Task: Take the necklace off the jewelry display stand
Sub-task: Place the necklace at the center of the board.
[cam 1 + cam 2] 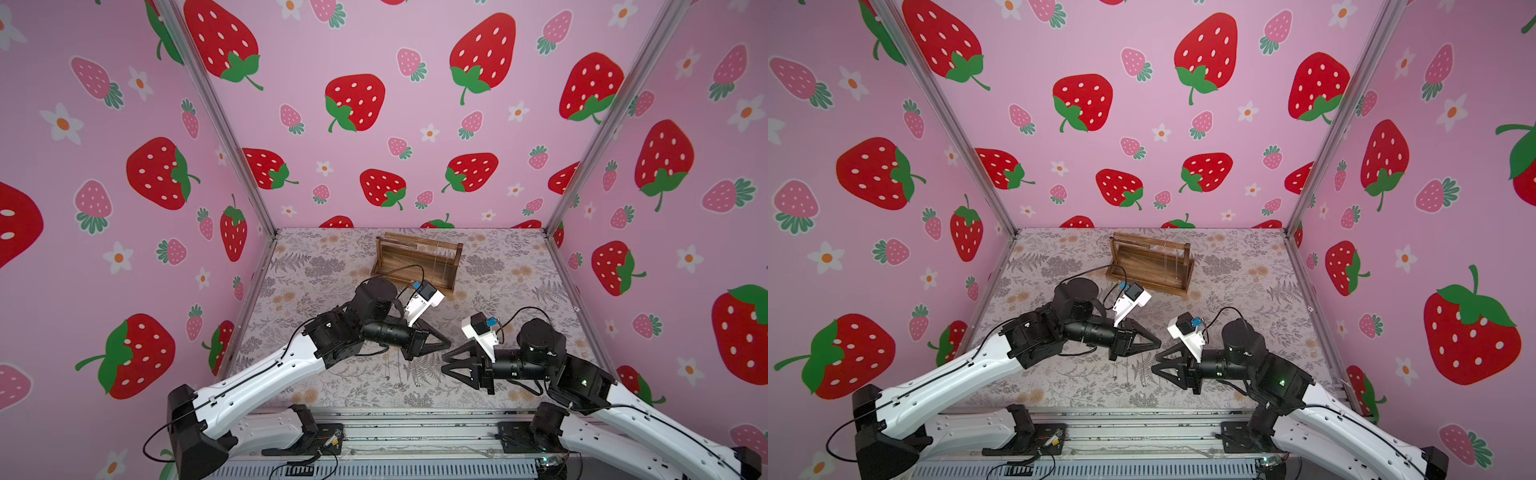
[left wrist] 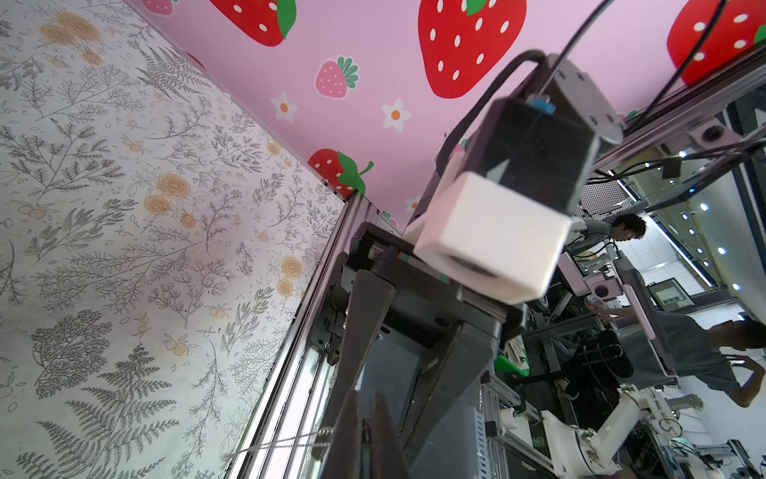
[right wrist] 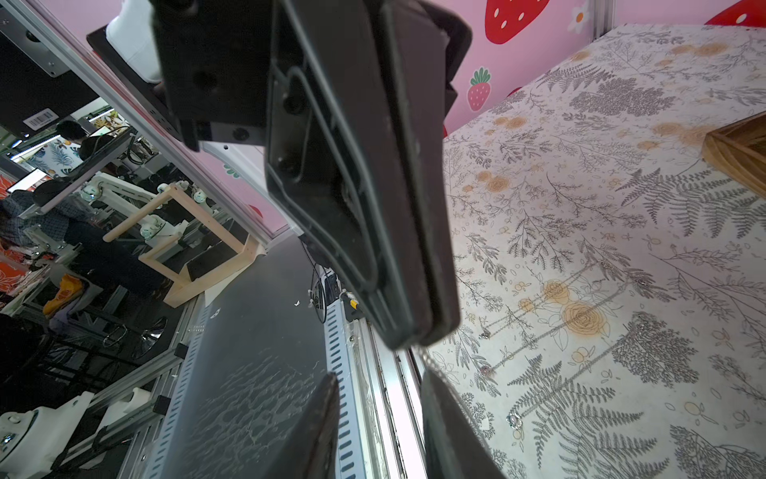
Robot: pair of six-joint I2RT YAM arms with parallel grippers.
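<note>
Reference item: the jewelry display stand, upright on the floral tablecloth.

1. My left claw: jaws pressed fully together, pinching a thin silver necklace at the fingertips. The chain trails away from the tips. The claw sits on my base side of the stand, well apart from it.
2. My right claw: jaws partway apart, with a narrow gap. It faces my left claw tip to tip, just beside it and not touching, on the same side of the stand.
3. The necklace is off the stand, at my left claw.
4. From the stand's top bars, thin chains hang toward the end nearer my right arm.
5. Near the claws, on my base side of the stand, other chains with small pendants lie flat on the cloth.
</note>
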